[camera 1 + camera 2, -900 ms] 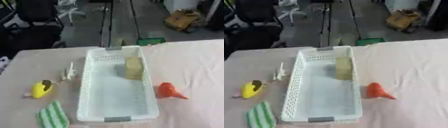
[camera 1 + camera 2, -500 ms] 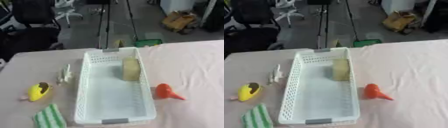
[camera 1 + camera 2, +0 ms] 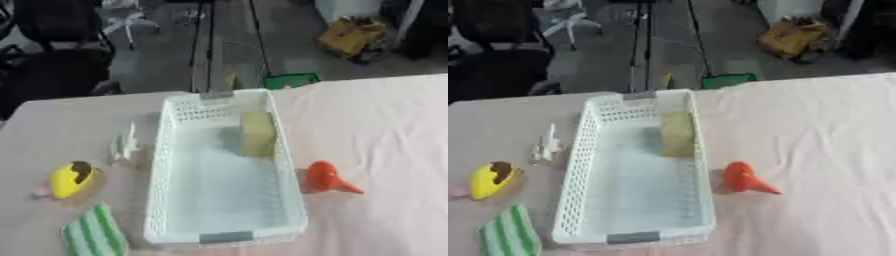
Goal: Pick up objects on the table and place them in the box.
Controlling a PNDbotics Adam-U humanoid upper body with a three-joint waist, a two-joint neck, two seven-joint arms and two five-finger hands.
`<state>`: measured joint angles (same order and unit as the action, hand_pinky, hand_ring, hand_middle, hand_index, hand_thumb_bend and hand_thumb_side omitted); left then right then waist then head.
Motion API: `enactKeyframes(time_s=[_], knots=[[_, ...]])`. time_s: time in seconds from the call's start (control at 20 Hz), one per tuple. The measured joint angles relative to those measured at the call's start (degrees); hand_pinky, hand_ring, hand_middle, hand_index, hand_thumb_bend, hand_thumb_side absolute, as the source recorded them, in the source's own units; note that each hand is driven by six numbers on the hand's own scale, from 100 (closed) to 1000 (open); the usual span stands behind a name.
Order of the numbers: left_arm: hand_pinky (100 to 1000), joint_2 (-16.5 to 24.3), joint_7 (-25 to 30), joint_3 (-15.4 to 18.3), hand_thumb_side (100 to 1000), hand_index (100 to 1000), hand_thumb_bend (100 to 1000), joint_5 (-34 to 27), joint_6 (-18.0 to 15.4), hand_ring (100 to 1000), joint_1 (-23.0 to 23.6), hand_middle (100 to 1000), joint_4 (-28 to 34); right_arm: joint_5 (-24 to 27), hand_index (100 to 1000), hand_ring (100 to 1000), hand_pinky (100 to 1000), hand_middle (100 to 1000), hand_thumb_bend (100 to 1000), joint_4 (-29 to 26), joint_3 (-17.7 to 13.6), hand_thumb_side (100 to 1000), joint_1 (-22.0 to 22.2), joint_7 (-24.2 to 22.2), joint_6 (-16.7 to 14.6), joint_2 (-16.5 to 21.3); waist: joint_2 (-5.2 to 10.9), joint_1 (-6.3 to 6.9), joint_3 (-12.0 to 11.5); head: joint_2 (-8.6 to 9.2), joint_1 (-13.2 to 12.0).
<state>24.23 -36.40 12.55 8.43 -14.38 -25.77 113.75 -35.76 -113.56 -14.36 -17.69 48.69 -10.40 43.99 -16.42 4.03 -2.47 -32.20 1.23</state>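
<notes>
While neither of my hands shows, so I cannot tell my fingers' state, the white basket [image 3: 224, 235] holds 1 yellowish block [image 3: 257, 133].

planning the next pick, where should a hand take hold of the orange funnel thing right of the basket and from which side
Probably by its wide round body, from above. The orange funnel lies on its side on the table, wide end toward the white basket, thin spout pointing away to the right. The spout looks too slender to hold well, and the basket wall crowds any approach from the left.
</notes>
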Motion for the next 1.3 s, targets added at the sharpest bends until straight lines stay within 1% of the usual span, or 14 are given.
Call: enactKeyframes(time_s=[0.1,0.25,0.55,0.8,0.9,0.95,1.0,1.05,1.1,1.2,1.3], knots=[[948,0.0,0.4,0.0,1000,946,347,-0.2,0.0,974,0.0,929,0.0,0.0,903,928,897,877,100,0.0,0.2,1000,-0.1,-1.1,0.5,0.5,0.17,-0.05,0.1,-1.05,-0.2],[948,0.0,0.7,0.0,1000,947,345,-0.3,0.1,974,0.0,929,0.0,0.0,904,927,896,878,100,0.0,0.3,1000,-0.5,-2.6,1.1,1.2,0.18,-0.25,0.1,-1.70,-0.4],[948,0.0,1.1,0.0,1000,947,344,-0.3,0.3,974,0.0,929,0.0,0.0,905,925,895,876,100,0.0,0.7,1000,-0.5,-5.3,2.6,2.3,0.19,-0.34,0.1,-1.73,-0.7],[949,0.0,1.2,0.0,1000,947,345,-0.3,0.4,974,0.0,929,0.0,-0.1,907,920,891,875,100,0.0,1.3,1000,-0.7,-9.1,4.5,3.5,0.29,-0.44,0.1,-1.05,-0.8],[949,0.0,1.3,0.0,1000,947,345,-0.3,0.4,974,0.0,929,0.0,-0.5,906,908,886,858,100,0.0,1.7,1000,-1.0,-11.4,5.4,4.4,0.42,-0.50,0.0,-0.71,-0.9],[949,0.0,1.3,0.0,1000,946,344,-0.3,0.5,974,0.0,928,0.0,-0.7,890,884,874,823,100,0.0,2.0,1000,-1.0,-12.8,6.0,4.9,0.46,-0.55,0.0,-0.45,-0.9],[949,0.0,1.3,0.0,1000,946,344,-0.3,0.5,974,0.0,928,0.0,-1.0,890,884,874,823,100,0.0,2.3,1000,-1.1,-14.4,6.6,5.5,0.48,-0.60,-0.1,-0.31,-1.0],[949,0.0,1.4,0.0,1000,946,345,-0.3,0.5,974,0.0,929,0.0,-1.3,892,861,866,825,100,0.0,2.6,1000,-1.4,-16.2,7.4,6.1,0.48,-0.63,-0.1,-0.02,-1.0],[949,0.0,1.4,0.0,1000,946,345,-0.3,0.5,974,0.0,929,0.0,-1.6,892,861,866,825,100,0.0,3.0,1000,-1.6,-18.3,8.1,6.8,0.49,-0.65,-0.3,0.11,-1.0],[949,0.0,1.5,0.0,1000,946,344,-0.3,0.5,974,0.0,928,0.0,-2.4,896,824,860,834,130,0.0,3.8,1000,-2.1,-22.6,9.5,8.1,0.50,-0.67,-0.4,0.42,-0.9],[949,0.1,1.6,0.0,1000,945,344,-0.3,0.6,974,0.0,928,0.0,-3.2,904,825,863,843,149,0.0,5.1,1000,-2.9,-28.0,10.8,9.7,0.52,-0.74,-0.5,0.64,-0.8]])
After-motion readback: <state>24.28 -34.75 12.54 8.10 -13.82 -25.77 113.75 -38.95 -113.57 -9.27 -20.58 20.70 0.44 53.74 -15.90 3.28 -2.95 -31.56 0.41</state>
